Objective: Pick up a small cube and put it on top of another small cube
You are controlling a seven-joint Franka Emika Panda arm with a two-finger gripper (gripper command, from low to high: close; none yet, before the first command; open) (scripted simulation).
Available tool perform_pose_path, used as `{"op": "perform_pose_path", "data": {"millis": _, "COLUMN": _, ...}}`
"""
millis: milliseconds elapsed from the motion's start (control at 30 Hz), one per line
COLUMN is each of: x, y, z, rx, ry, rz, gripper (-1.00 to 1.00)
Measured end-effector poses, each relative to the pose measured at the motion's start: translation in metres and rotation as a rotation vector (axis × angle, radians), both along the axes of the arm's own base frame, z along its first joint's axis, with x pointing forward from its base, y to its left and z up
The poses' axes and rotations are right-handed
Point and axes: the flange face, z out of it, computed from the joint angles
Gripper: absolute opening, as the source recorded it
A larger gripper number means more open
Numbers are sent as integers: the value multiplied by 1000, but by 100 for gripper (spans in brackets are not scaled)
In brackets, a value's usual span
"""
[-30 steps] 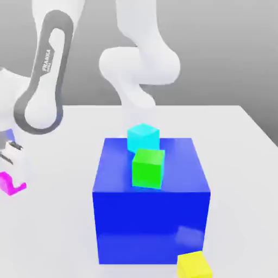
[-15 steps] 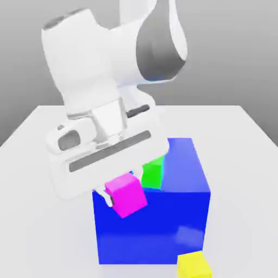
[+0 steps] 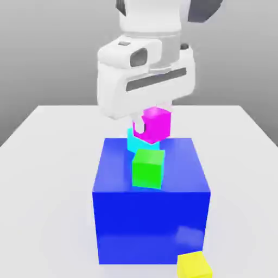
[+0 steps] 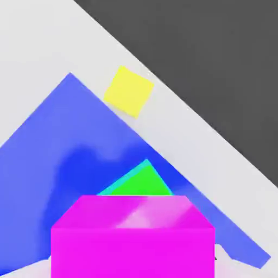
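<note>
Because stacking needs alignment, I hold the gripper clamped on the magenta cube just above the cyan cube.

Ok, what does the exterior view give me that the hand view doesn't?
Exterior view: the arm and gripper shut on the pink cube, held above the cyan cube, and the blue block's front face. Hand view: the scene from above, with the yellow cube on the table beside the block. Both share the pink, green, cyan and yellow cubes and the blue block.
</note>
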Motion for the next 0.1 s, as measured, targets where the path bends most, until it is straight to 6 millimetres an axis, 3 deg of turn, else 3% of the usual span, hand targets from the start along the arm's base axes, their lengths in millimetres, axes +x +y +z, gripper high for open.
{"op": "perform_pose_path", "data": {"millis": 100, "x": 0, "y": 0, "z": 0, "rx": 0, "ry": 0, "rz": 0, "gripper": 100}}
